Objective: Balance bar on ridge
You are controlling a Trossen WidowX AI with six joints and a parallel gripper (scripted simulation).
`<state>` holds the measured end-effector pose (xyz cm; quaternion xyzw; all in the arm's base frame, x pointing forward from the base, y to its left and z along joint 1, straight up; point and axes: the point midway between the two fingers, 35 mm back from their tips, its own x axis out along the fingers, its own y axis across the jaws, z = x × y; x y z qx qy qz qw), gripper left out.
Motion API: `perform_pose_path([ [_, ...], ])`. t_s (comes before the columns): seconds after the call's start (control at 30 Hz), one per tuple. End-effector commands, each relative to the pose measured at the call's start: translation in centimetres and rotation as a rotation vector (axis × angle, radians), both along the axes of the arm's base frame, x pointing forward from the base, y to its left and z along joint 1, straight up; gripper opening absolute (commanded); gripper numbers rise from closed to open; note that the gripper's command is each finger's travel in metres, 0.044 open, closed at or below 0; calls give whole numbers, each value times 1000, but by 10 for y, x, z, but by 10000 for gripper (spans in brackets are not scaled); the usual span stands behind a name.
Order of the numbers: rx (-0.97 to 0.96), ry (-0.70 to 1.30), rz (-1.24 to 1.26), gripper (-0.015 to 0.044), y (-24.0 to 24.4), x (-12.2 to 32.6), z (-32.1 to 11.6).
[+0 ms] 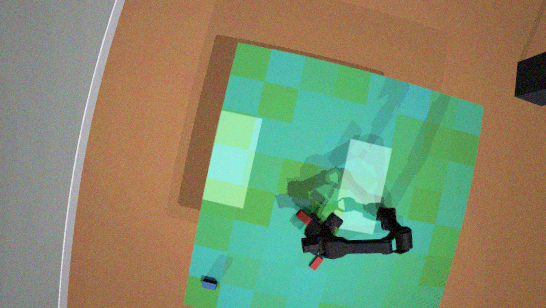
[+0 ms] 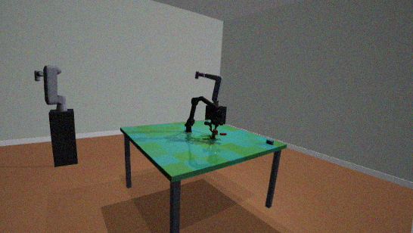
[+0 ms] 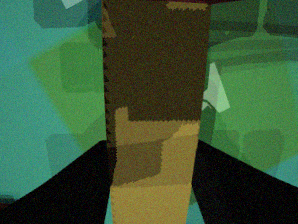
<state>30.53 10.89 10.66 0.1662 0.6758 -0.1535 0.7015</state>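
Bar (image 3: pixel 150 202) is being pinched by the claw (image 1: pixel 314 231) (image 2: pixel 213 131) (image 3: pixel 149 149) over the tabletop (image 1: pixel 280 285) (image 2: pixel 189 169) (image 3: pixel 15 100); centred, level placement is being called for, with release awaiting steady balance.

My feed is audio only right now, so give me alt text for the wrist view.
A tan block, its upper part in dark shadow, runs down the middle of the frame, gripped between the gripper's two black fingers. Green and teal table shows behind it.

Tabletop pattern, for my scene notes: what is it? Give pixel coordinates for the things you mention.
The tabletop (image 1: pixel 320 125) (image 2: pixel 151 145) has green and teal squares, clearest from the top view.
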Motion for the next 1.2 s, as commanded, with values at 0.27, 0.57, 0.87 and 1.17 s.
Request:
perform_pose_path([
  [0.27,0,0,0,167,0,0,0],
  [0.57,0,0,0,167,0,0,0],
  [0.87,0,0,0,168,0,0,0],
  [1.17,0,0,0,170,0,0,0],
])
